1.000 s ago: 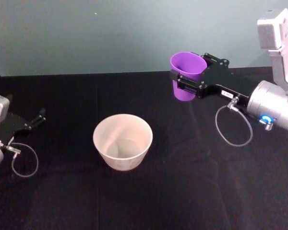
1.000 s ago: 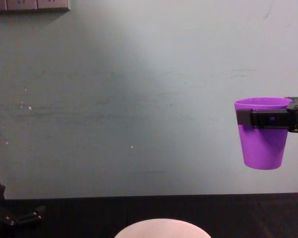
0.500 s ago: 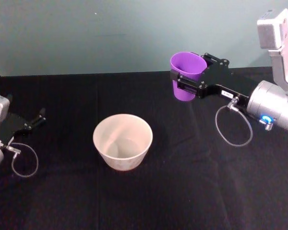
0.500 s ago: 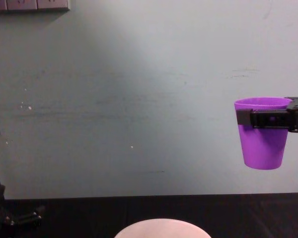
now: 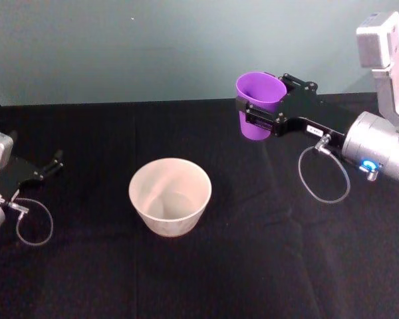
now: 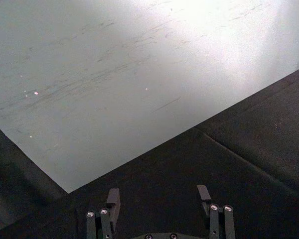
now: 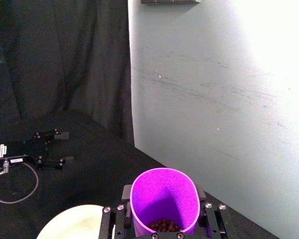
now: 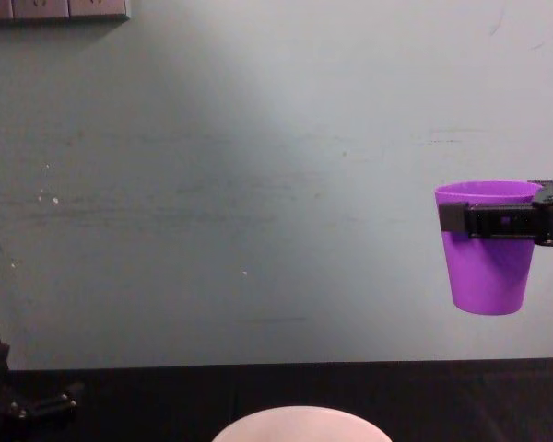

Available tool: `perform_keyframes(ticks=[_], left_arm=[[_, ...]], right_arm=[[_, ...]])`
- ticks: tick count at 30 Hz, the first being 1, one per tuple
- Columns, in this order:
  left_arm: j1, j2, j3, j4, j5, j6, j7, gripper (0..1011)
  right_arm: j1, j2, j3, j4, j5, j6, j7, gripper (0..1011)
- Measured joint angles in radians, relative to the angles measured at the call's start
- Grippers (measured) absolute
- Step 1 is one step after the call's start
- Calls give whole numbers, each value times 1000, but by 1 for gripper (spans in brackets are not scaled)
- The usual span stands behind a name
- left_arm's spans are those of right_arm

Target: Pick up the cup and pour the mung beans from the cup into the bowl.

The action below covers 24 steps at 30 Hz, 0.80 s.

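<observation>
My right gripper (image 5: 256, 111) is shut on the purple cup (image 5: 257, 105), holding it upright high above the black table, to the right of and behind the bowl. From the side the cup (image 8: 486, 249) hangs well above the table with the fingers (image 8: 498, 222) clamped just under its rim. Inside the cup (image 7: 163, 199) lie brownish mung beans (image 7: 163, 226) at the bottom. The pale bowl (image 5: 169, 196) stands upright mid-table; its rim (image 8: 300, 422) peeks in low in the chest view and also shows as the bowl (image 7: 72, 222) below the cup. My left gripper (image 5: 53, 163) rests open at the table's left edge.
A black cloth covers the table (image 5: 253, 266), with a teal wall (image 5: 153, 46) behind. Loose cable loops hang by the right arm (image 5: 324, 176) and the left arm (image 5: 33, 226). Free room lies in front of and around the bowl.
</observation>
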Motion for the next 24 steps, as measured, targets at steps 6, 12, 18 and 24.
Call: perform_keyframes(ticks=[6, 12, 18, 24], left_arm=[[0, 0, 0, 0, 0, 0, 0, 1000], [0, 0, 0, 0, 0, 0, 0, 1000], [0, 0, 0, 0, 0, 0, 0, 1000], [0, 0, 0, 0, 0, 0, 0, 1000]], right_arm=[[0, 0, 0, 0, 0, 0, 0, 722], [0, 0, 0, 0, 0, 0, 0, 722], [0, 0, 0, 0, 0, 0, 0, 722], [0, 0, 0, 0, 0, 0, 0, 723]])
